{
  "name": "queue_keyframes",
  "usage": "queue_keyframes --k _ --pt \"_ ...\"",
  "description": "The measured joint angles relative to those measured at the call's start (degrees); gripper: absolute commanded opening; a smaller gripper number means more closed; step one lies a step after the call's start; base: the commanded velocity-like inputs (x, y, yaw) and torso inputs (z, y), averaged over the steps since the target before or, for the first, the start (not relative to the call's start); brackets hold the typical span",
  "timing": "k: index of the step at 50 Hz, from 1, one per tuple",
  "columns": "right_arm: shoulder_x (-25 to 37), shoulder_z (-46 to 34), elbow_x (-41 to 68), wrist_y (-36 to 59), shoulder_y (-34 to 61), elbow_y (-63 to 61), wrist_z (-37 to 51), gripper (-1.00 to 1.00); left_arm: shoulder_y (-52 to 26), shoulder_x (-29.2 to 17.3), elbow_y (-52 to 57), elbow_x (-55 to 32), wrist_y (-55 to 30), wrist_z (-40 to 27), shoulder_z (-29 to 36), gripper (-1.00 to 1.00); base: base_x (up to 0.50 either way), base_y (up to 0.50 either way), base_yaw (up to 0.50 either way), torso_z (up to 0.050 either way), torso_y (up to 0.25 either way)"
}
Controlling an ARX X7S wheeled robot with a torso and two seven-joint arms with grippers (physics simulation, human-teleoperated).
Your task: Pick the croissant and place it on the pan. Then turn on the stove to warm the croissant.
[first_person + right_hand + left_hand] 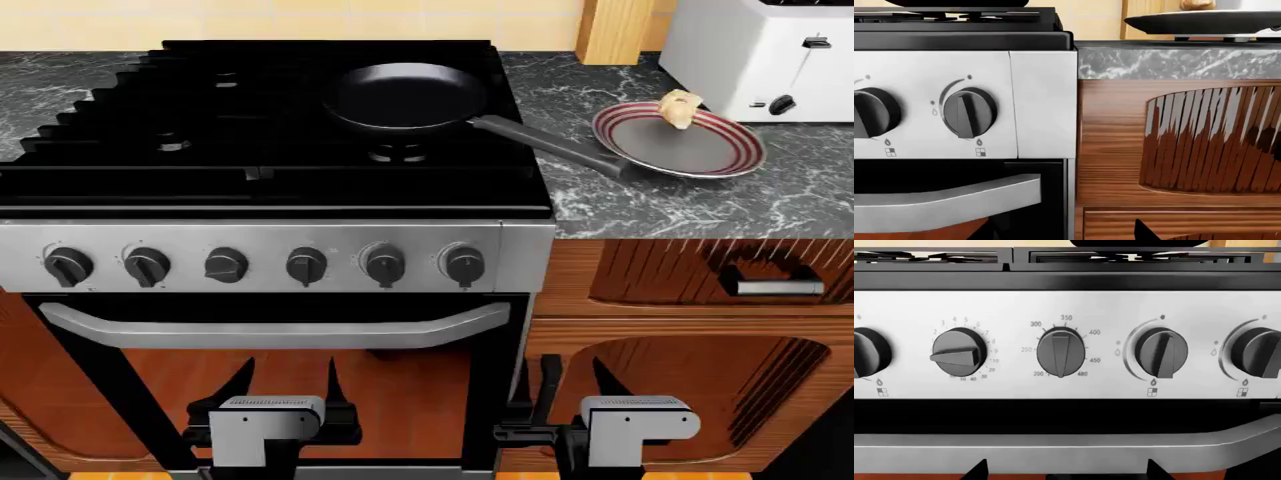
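- Croissant [679,108]: small, pale tan-golden, lumpy and curved; sits on the far edge of a grey plate [714,160] with a red-striped rim, upper right of the head view, on the dark marbled counter [801,200]. In the right wrist view only its underside edge peeks over the plate rim [1198,4] at top right.
- Pan [407,98]: round, matte black, empty; rests on the rear right burner grate, upper centre of the head view. Its long straight handle runs toward the plate and its end touches or overlaps the plate's near-left rim.
- Stove [521,245]: black grated top, stainless front, six black knobs in a row, silver oven-door handle below.
- White toaster [761,50] in the upper right corner, behind the plate.
- Left gripper [287,385] and right gripper [571,385]: low in the head view, before the oven door and the wooden cabinet; fingers spread apart, nothing held.
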Motion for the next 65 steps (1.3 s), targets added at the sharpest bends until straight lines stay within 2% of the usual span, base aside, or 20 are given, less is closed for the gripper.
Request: queue_keyframes --k 16,51,65 --pt "2.0 -2.6 2.2 -0.4 0.0 0.9 0.9 1.00 0.3 -2.0 0.1 -1.5 2.3 -2.5 1.9 1.00 0.00 0.00 0.00 0.002 0.000" --pt "5.0 -6.0 5.9 -0.3 0.1 0.7 3.0 1.00 0.6 -6.0 -0.3 -4.1 4.6 -4.0 5.5 1.00 0.00 0.00 0.00 0.050 0.000" --pt "5.7 -6.6 8.2 0.0 0.2 0.5 3.5 1.00 0.1 -6.5 -0.8 -5.4 2.0 -5.2 6.2 1.00 -0.08 -0.45 0.00 0.002 0.000"
